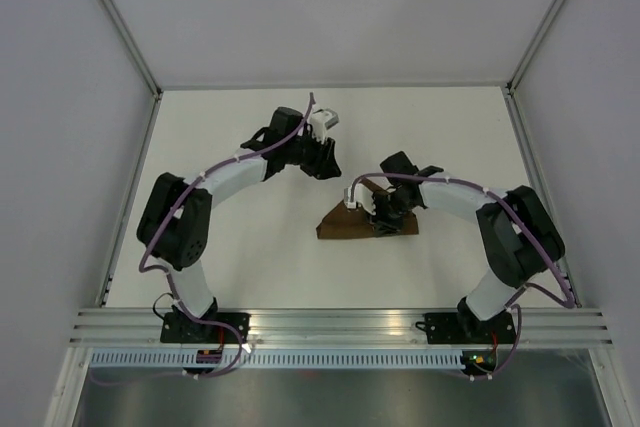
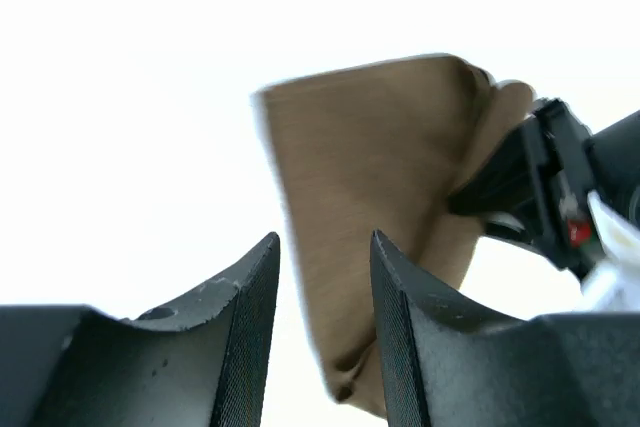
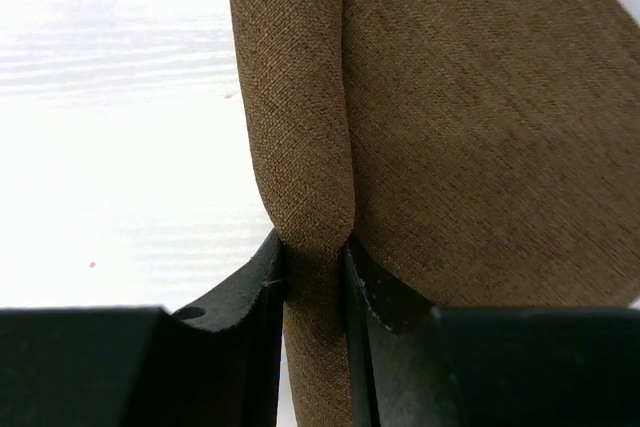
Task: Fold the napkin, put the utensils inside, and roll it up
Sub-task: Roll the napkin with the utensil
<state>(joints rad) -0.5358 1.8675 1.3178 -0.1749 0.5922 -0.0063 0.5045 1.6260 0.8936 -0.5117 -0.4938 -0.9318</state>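
Closest to the lens on the right wrist view, the right gripper (image 3: 315, 247) has its two dark fingers (image 3: 250, 287) pressed in on a raised fold of the napkin (image 3: 480, 127). Its jaws stand narrow, with only the thickness of that brown cloth between them, so I read it as a firm pinch on the fabric. From the fingertips the pinched fold runs straight away as a rounded ridge, and a flat layer of the same weave lies touching it on the right side.

From the overhead camera I see the napkin lying as a folded, wedge-like shape on the white counter (image 1: 250, 247). It is about midway between the left and right edges and somewhat nearer the near edge than the far one. The right arm (image 1: 460, 192) rises from its base at the near right, bends at an elbow close to the right edge and reaches leftward. Its wrist is tipped down so that the gripper sits on the napkin's right part.

The left arm (image 1: 235, 169) bows out toward the left edge, then sweeps back toward mid-counter. It ends with the left gripper (image 1: 325, 162) angled toward the napkin but apart from it, on its far left side. On its own wrist view I see those jaws partly parted, a clear gap between them with nothing in it, the napkin and the other gripper beyond
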